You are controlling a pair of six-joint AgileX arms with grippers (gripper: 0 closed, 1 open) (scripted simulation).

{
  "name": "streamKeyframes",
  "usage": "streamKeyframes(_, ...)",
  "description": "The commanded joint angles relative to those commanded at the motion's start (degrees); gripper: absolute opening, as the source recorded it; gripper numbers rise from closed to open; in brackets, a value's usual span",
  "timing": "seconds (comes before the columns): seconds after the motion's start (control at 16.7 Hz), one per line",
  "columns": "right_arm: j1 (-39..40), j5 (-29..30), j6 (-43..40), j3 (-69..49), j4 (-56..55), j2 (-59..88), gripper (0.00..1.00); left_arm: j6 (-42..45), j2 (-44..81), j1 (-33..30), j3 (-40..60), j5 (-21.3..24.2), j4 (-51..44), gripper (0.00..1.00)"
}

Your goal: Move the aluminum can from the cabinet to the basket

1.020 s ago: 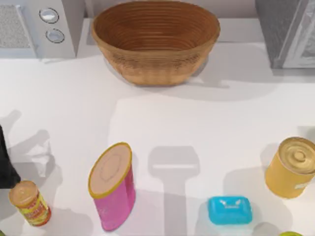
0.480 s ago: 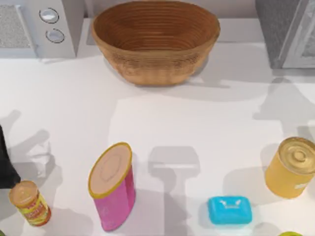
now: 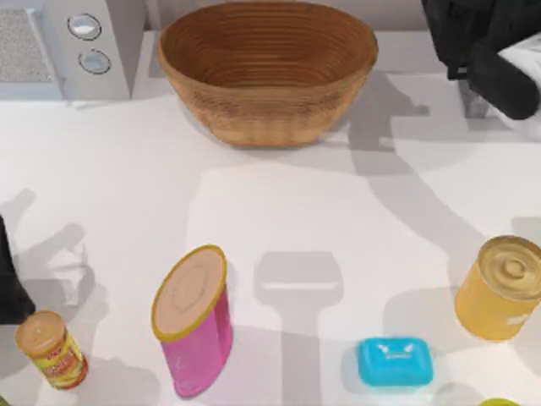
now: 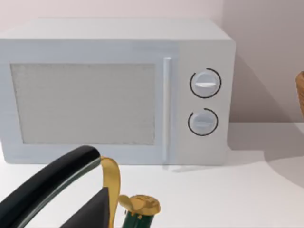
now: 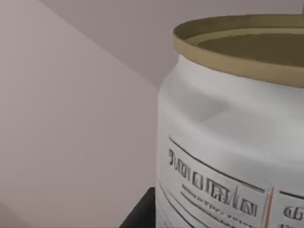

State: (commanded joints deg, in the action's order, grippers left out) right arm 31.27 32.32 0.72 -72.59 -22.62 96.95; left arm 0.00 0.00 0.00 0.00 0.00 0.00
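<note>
My right gripper (image 3: 510, 69) hangs over the cabinet (image 3: 470, 101) at the back right of the table, and the black arm covers most of that grey unit. It is shut on the aluminum can (image 5: 228, 142), a white can with a metallic rim and printed lettering that looms close in the right wrist view with bare wall behind it. A white link of the arm (image 3: 526, 56) peeks out at the right in the top view. The wicker basket (image 3: 267, 110) stands at the back centre, left of the gripper and apart from it. My left gripper (image 3: 8, 292) is parked at the left edge.
A light-grey microwave (image 3: 76, 51) with two knobs fills the back left. Along the front stand an orange-labelled jar (image 3: 51, 348), a pink canister (image 3: 194, 321), a blue box (image 3: 395, 362) and a golden tin (image 3: 500, 288). A gold-topped green bottle (image 4: 140, 211) sits near the left gripper.
The right arm has come into the top view over the cabinet at the back right. Its shadow has grown across the table's right half. The rest has stayed still.
</note>
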Motion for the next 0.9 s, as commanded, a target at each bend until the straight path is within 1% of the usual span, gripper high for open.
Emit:
streamKeyframes(0.24, 5.9, 6.1, 0.2, -13.9, -4.4, 17.7, 0.00, 0.0, 0.0, 0.0, 0.0, 0.0, 0.0, 1.00)
streamKeyframes(0.42, 9.0, 9.2, 0.3, -21.1, -6.6, 26.9, 0.00, 0.0, 0.0, 0.0, 0.0, 0.0, 0.0, 1.00)
streamKeyframes(0.6, 10.3, 10.6, 0.3, -24.2, -7.6, 30.9, 0.00, 0.0, 0.0, 0.0, 0.0, 0.0, 0.0, 1.00)
streamKeyframes(0.9, 10.1, 10.5, 0.5, -23.8, -7.5, 31.2, 0.00, 0.0, 0.0, 0.0, 0.0, 0.0, 0.0, 1.00)
